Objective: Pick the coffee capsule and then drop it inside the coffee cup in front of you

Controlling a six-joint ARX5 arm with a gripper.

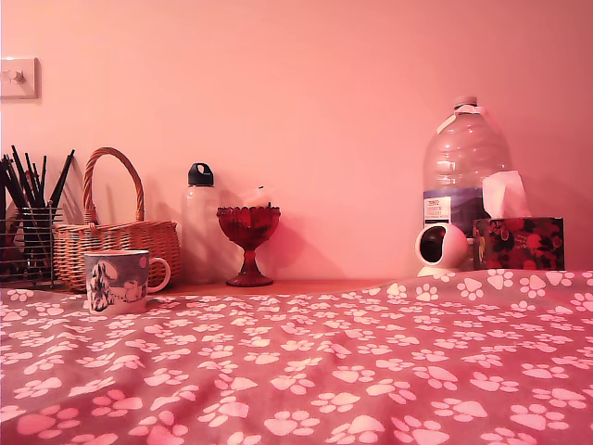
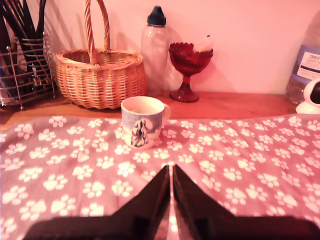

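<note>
Here, tool (image 2: 171, 175) closed, empty.

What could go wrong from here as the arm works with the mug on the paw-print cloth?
1. The gripper looks shut and empty, and no capsule shows clearly. A pale object in the red goblet may be it, so a grasp could target the wrong thing or tip the goblet.
2. The mug stands on soft, wrinkled cloth, so a nudge might topple it.
</note>
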